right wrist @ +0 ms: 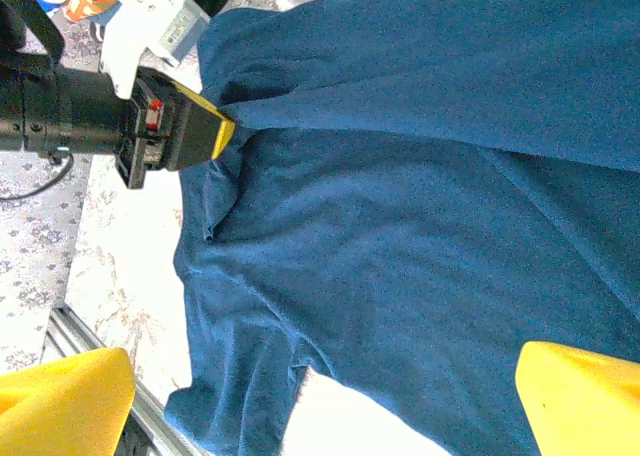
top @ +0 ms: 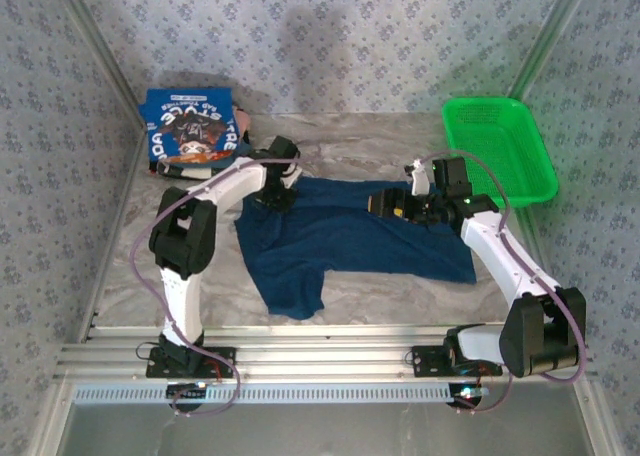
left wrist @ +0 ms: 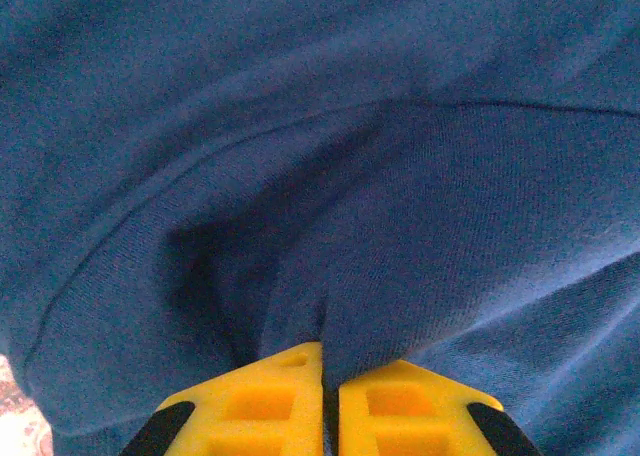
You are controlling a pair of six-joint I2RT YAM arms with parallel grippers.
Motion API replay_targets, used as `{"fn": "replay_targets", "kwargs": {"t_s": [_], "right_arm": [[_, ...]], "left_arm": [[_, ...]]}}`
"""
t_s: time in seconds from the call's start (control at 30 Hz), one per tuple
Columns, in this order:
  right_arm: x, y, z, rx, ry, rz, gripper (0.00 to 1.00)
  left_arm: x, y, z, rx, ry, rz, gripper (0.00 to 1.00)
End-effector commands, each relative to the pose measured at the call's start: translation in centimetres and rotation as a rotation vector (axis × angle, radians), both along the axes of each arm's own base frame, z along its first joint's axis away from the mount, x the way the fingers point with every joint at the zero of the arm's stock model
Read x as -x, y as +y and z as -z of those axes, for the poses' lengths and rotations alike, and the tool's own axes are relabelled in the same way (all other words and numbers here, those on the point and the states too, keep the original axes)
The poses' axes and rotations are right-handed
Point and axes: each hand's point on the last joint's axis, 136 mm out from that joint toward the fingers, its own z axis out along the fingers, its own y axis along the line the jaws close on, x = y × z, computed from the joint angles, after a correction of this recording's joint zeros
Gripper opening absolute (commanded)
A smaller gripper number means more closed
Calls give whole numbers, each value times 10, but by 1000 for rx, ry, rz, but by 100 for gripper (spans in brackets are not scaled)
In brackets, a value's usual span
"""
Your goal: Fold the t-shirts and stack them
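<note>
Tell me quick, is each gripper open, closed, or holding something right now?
Left gripper: closed, pinching a fold of the dark blue t-shirt.
Right gripper: open wide over the same shirt, holding nothing.

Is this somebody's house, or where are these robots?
Probably a robot practice booth, not a house: two white-and-black robot arms bolted to a ribbed metal rail, flowery patterned wall panels round one marble-look table, and a dark blue cloth t-shirt laid out.

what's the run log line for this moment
left pincer: shut on dark blue t-shirt | right pincer: open, above that shirt | brighter blue t-shirt: folded, far left corner
</note>
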Motion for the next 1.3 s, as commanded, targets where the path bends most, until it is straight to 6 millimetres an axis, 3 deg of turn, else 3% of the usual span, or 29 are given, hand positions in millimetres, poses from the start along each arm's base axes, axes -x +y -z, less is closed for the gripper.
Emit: {"fn": "replay_targets", "kwargs": {"t_s": [0.0,0.23,0.63,0.77,0.9,1.07,1.2,1.27], "right_arm": [[2,4,4,-14,18,-11,100],[3,7,12,-5,49,-21,100],[10,10,23,11,85,-36,100],[12,12,26,10,94,-40,100],[13,13,27,11,94,-42,100],[13,14,24,14,84,-45,100],[15,13,22,18,71,-43,100],[14,12,21,21,66,-40,100]], "left_arm": [[1,-7,-24,109,30,66,10],[-7,-8,-17,247,146,104,9],[-32,20,-6,326,168,40,14],[-39,36,-5,321,149,-15,32],[-51,59,-6,252,98,-115,40],[-50,64,-40,136,-62,-157,44],[-27,58,-71,22,-184,-128,48],[-11,45,-79,22,-209,-100,53]]}}
